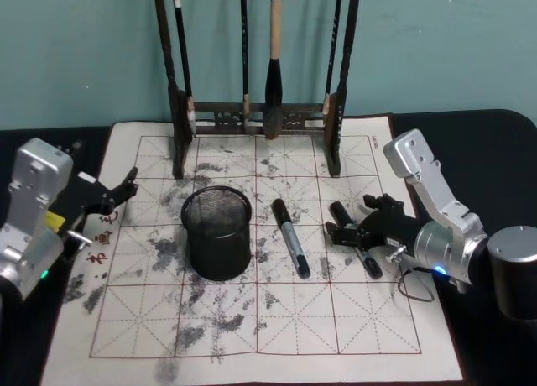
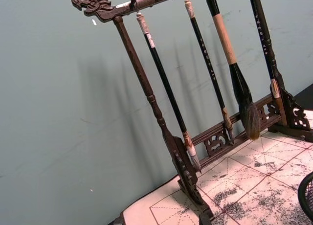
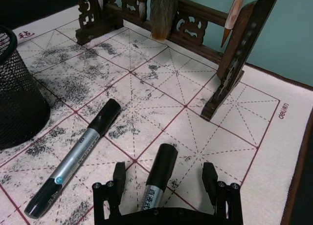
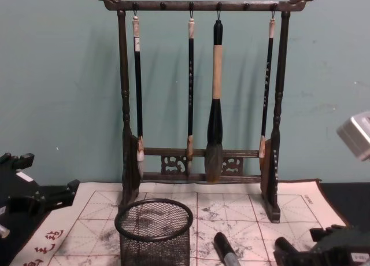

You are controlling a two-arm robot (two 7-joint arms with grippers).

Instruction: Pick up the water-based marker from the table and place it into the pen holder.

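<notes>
Currently the right gripper (image 3: 164, 170), fingers spread, is straddling the water-based marker (image 3: 158, 180), lower right of the head view; closing squarely mid-barrel is looking wisest. Left gripper (image 1: 126, 189) is idling spread, left edge.

The rear of the marker (image 3: 160, 162) is hidden beneath the right gripper (image 3: 164, 172), and its label is only partly in view. The pen holder (image 4: 153, 248) is cut off below in the chest view.

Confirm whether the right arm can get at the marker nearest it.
Likely yes: the right end effector is open, fingers either side of that marker lying on the mat, nothing between.
</notes>
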